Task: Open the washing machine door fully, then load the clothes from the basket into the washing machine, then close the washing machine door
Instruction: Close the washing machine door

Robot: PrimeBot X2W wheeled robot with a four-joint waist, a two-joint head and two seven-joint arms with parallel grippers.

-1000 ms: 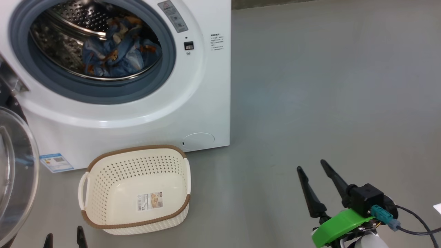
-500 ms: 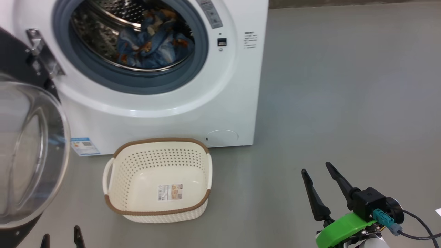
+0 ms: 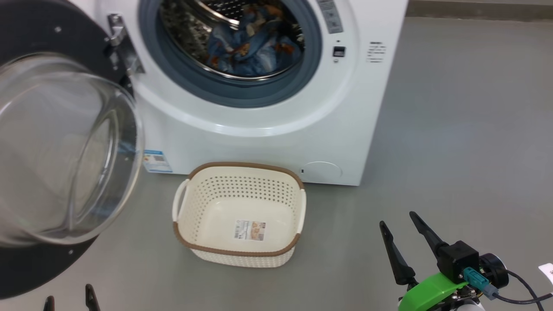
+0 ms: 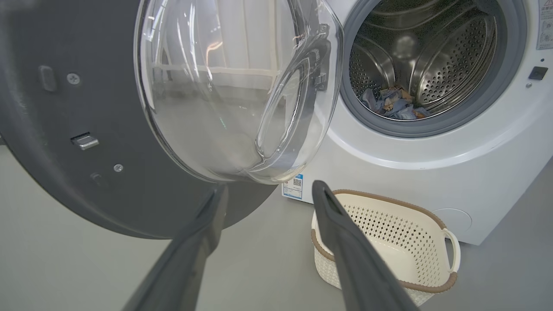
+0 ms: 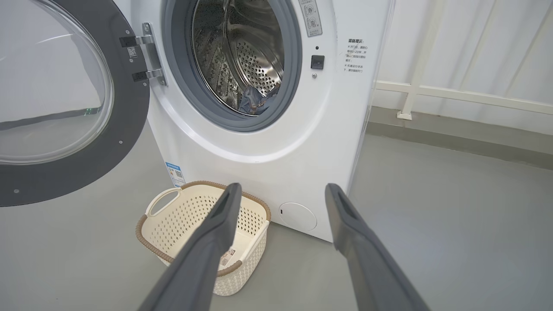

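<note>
Closing is what remains, I judge: the light blue printed clothes (image 3: 255,47) lie in the steel drum (image 3: 188,23) of the big white front-loading washing machine (image 3: 259,147), and the cream perforated plastic basket (image 3: 242,166) sits empty on the floor (image 3: 432,129) just before it. The round black-rimmed glass door (image 3: 65,151) hangs wide at your left. Your left tool (image 4: 270,188), fingers apart and empty, is near its lower edge; push the black rim, clearing the basket. The right tool (image 3: 397,219) is likewise apart.
</note>
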